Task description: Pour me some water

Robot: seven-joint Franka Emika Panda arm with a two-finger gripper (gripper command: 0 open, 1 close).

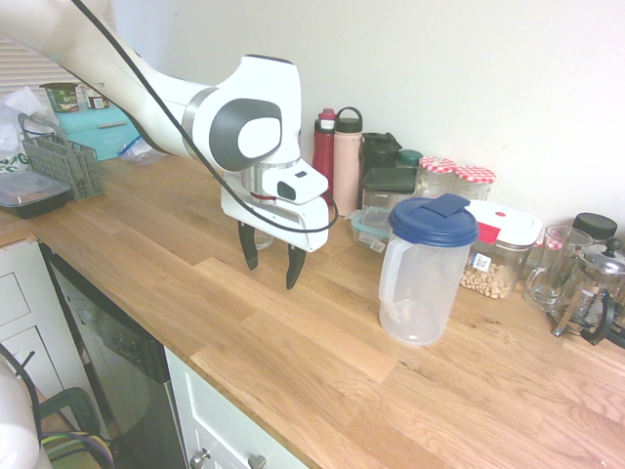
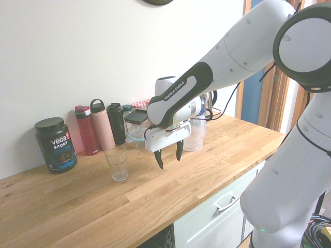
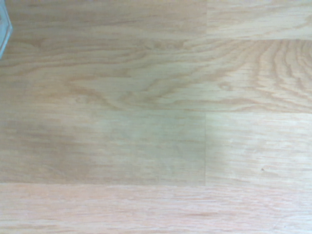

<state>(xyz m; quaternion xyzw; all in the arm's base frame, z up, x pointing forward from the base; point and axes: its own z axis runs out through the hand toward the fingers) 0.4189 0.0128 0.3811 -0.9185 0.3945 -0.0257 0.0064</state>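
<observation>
Bare worktop (image 1: 322, 371) is lying under your end effector (image 1: 268, 260), hanging empty, jaws apart; jug (image 1: 422, 274) is standing upright beside it, glass (image 2: 116, 162) opposite.

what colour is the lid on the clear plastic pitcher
The pitcher's lid is dark navy blue, seen best in the first exterior view.

A clear plastic jug (image 1: 422, 269) with a dark blue lid stands upright on the wooden desk (image 1: 322, 362), toward the back edge near the wall, its handle facing the front edge. A clear, empty drinking glass (image 2: 116, 163) stands upright too, apart from the jug, also nearer the back edge than the front.
</observation>
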